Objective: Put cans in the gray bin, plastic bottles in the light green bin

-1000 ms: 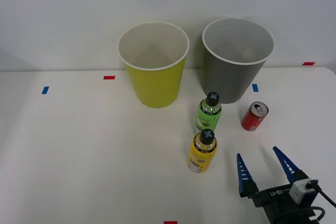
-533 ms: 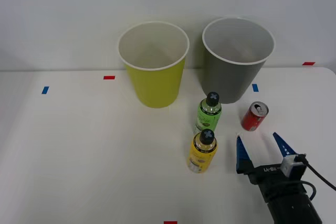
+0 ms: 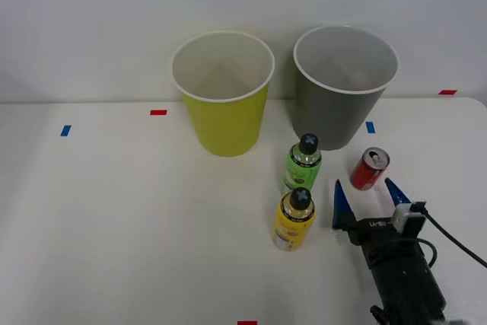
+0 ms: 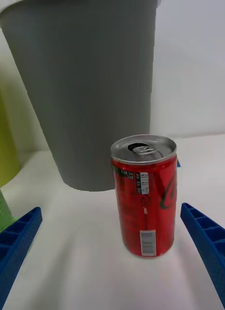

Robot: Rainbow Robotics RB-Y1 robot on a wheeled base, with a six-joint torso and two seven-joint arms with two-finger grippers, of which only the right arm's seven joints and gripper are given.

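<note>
Advanced toward the upright red soda can (image 4: 145,196), right gripper (image 3: 364,195) spread wide. Beyond, tapered gray bin (image 3: 343,89) and light green bin (image 3: 223,97), pale interiors bare.

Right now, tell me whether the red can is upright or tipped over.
Upright. The red soda can stands on its base on the white table, silver top facing up, clear of the open end effector.

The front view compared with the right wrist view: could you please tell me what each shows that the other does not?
Front view alone: the two bottles' black caps, yellow bottle, the bins' open tops, tape marks. Wrist view alone: the can's label print and barcode. Both: red can upright, untouched, ahead of the open hand, gray bin behind, green bin, green bottle.
</note>
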